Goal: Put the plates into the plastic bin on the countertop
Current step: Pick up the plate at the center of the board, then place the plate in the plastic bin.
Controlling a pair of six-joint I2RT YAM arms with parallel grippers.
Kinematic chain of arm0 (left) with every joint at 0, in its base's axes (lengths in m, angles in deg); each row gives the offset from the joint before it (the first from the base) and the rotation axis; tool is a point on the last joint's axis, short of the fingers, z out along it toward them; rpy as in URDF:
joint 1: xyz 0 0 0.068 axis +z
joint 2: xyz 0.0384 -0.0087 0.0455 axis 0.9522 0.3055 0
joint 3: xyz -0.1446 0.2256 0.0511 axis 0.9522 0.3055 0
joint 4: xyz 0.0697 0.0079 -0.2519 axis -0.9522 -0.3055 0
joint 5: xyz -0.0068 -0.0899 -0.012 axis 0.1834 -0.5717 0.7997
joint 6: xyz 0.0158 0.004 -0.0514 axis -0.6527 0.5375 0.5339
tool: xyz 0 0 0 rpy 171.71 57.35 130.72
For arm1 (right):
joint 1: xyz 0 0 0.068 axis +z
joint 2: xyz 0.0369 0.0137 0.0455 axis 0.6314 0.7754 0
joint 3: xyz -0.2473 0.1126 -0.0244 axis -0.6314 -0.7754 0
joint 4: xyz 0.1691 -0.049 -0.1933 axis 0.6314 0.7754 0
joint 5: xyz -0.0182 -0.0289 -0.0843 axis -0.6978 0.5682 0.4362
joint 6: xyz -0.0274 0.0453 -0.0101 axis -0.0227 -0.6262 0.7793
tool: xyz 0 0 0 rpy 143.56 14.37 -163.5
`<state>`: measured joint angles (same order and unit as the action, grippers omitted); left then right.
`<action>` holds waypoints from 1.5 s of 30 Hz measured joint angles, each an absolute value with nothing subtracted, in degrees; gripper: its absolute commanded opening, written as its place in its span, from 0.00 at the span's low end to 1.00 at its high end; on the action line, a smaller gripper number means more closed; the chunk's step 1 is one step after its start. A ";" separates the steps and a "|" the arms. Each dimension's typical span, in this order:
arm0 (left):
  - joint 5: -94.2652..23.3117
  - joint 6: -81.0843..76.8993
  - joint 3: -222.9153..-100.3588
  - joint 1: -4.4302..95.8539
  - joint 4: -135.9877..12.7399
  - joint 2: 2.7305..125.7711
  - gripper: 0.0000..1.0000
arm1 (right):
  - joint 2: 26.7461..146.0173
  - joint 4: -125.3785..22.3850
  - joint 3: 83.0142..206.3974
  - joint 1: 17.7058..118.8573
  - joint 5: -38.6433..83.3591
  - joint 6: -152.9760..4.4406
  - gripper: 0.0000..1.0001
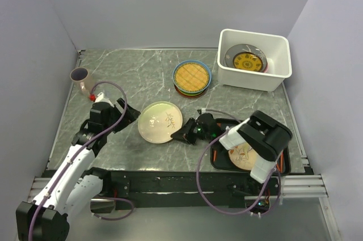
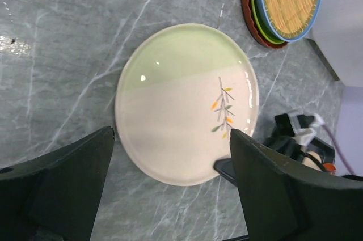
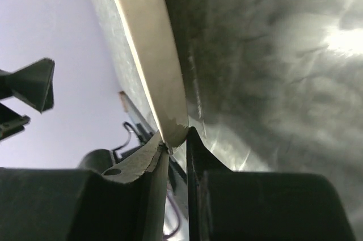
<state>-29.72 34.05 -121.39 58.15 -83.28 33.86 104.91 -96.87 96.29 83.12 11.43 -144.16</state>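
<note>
1. Top external view, farthest left of the plastic bin point(image 1: 279, 75): one pinkish cup point(image 1: 79, 75) standing on the countertop point(image 1: 130, 71). It is no part of my job.
2. My left gripper point(image 1: 129, 114), well left of the bin: jaws spread wide, holding nothing. The left wrist view shows it poised over the yellow-green plate.
3. Yellow-green plate point(image 1: 159, 122), left of the bin and nearer my bases: on the countertop, not yet binned.
4. My right gripper point(image 1: 180, 134), left of the bin: fingers pinched onto that plate's rim. The right wrist view shows the rim clamped between them.
5. Stack of plates point(image 1: 192, 77), just left of the bin: lattice plate on top, with blue, green and red rims below. All are left to move.
6. Black tray point(image 1: 218, 160), in front of the bin: holds one pale plate point(image 1: 241, 153), partly hidden by my right arm.
7. The bin itself: holds a grey-rimmed plate with a yellow centre point(image 1: 248, 61). I cannot tell whether others lie beneath it. I judge the task early, with most plates outside.
</note>
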 measured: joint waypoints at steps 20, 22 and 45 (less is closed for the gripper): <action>-24.36 33.77 -121.30 58.15 -84.63 32.07 0.98 | 82.99 -62.27 101.78 83.12 18.80 -123.90 0.04; -24.36 33.77 -121.22 58.15 -84.57 32.09 0.98 | 81.96 -61.30 101.78 83.12 18.80 -123.22 0.04; -25.46 33.68 -119.58 58.15 -82.91 33.25 0.99 | 73.07 -53.06 108.10 59.56 10.01 -118.52 0.05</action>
